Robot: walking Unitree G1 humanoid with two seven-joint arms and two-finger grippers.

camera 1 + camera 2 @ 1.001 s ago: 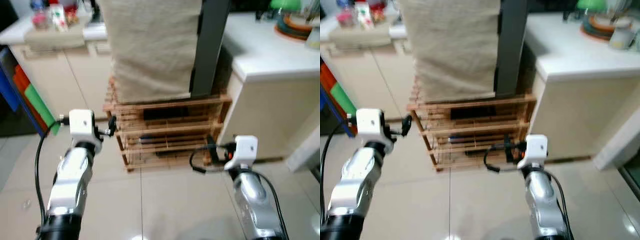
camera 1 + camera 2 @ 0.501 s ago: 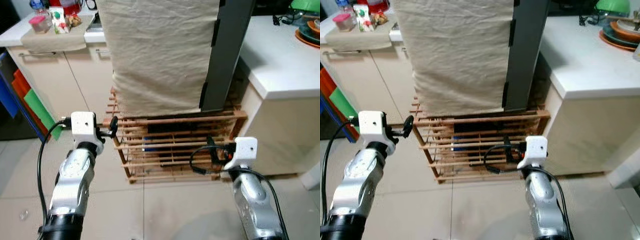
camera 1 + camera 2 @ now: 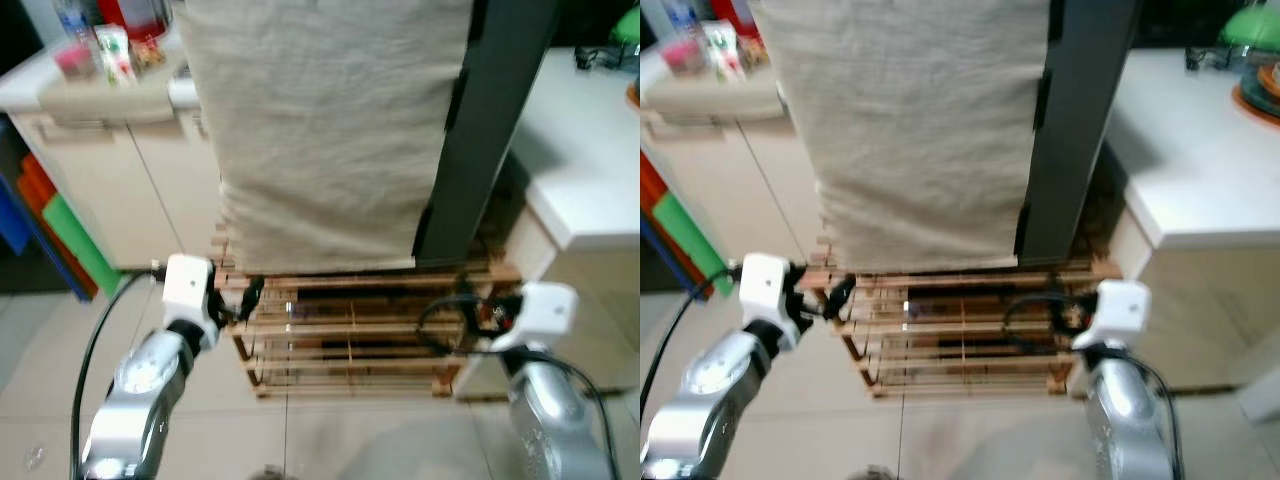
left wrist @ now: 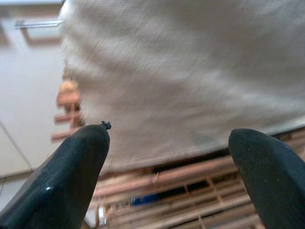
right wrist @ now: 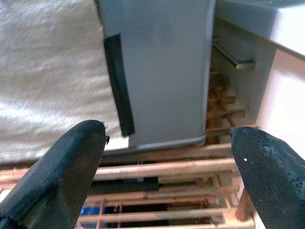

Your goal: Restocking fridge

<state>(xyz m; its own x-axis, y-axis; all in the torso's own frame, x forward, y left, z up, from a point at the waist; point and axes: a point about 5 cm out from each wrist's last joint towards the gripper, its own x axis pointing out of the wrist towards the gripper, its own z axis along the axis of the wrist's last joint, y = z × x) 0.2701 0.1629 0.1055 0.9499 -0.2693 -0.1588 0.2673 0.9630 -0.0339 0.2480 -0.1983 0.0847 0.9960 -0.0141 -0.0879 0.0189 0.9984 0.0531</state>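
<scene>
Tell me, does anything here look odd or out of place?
Yes: the grey fridge stands on a low wooden slat rack rather than the floor, and a wrinkled beige cloth hangs over its front, covering it. Nothing looks spilled or broken.

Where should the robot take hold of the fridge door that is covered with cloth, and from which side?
Probably at the right edge of the fridge door, where the cloth ends and the grey side begins. The black strips there hold the cloth's edge, and the cloth hides the rest of the front. The open right end effector faces it, so come from the robot's right.
</scene>
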